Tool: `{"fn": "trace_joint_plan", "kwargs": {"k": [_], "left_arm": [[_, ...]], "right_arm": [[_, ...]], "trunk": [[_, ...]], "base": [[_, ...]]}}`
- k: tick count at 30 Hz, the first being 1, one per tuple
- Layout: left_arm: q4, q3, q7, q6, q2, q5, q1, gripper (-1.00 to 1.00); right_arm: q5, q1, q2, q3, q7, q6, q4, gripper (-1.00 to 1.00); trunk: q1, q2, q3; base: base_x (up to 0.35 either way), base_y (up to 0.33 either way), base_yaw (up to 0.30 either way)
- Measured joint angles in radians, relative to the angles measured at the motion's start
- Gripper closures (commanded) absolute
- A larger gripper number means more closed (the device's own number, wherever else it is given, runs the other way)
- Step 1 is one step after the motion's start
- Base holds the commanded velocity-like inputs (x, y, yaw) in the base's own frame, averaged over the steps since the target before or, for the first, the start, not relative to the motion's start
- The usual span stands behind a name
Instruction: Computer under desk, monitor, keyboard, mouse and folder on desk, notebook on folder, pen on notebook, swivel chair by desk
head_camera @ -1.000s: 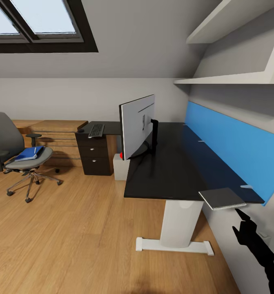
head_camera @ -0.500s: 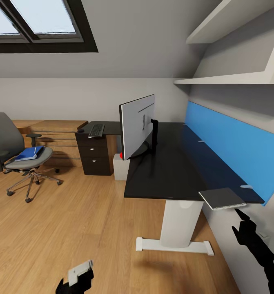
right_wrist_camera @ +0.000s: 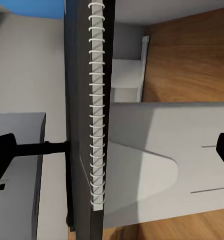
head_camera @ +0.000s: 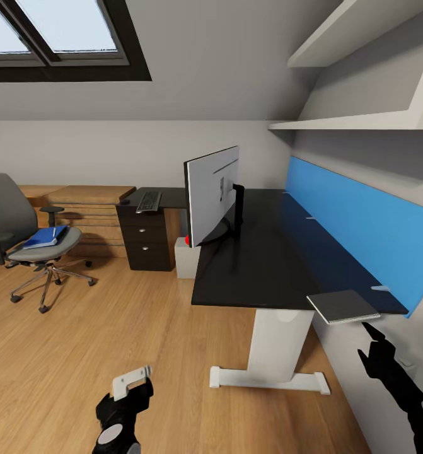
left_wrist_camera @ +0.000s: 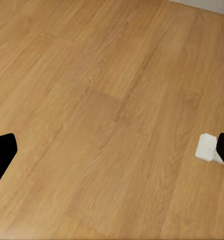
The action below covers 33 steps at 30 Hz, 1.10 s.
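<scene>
Attic bedroom, seen from the head camera. The bench runs along the blue back panel at the right wall, its black top carried on a white pedestal leg. The monitor stands upright on the bench top, silver-grey back toward the camera, a red dot at its lower corner. The notebook lies flat at the near end of the bench, overhanging the edge; the right wrist view shows its white spiral binding edge-on against the dark bench edge. The keyboard lies on the far wing of the bench, above the black drawer unit. The computer, a light grey box, sits on the floor under the bench beside that drawer unit.

The swivel chair stands well apart from the bench, at the left of the room on the wood floor. The folder, bright blue, rests on its seat.

Left claw hangs low over the floor, released: the left wrist view shows its two fingertips wide apart with bare boards between them. Right claw sits just below the notebook's overhanging corner, also released, its dark fingertips at opposite sides of the wrist view, grasping nothing.
</scene>
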Motion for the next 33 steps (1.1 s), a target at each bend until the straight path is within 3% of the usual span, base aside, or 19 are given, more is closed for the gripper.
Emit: {"fn": "trace_joint_plan", "kwargs": {"k": [3,10,33], "left_arm": [[-0.033,0.002,0.000,0.020,-0.011,0.035,0.000,-1.00],[-0.005,0.003,-0.001,0.020,-0.009,0.062,0.000,-1.00],[0.034,0.004,-0.002,0.018,-0.005,0.065,0.000,-1.00]], "right_arm": [[0.000,0.000,0.002,0.000,0.000,0.000,0.000,-1.00],[0.000,0.000,0.008,0.001,-0.001,-0.001,0.001,-1.00],[0.000,0.000,0.011,0.013,-0.002,-0.001,0.004,-1.00]], "trunk": [[0.000,0.000,0.000],[0.000,0.000,0.000],[0.000,0.000,0.000]], "base": [[0.000,0.000,0.000],[0.011,0.000,0.000],[0.103,0.029,0.000]]}}
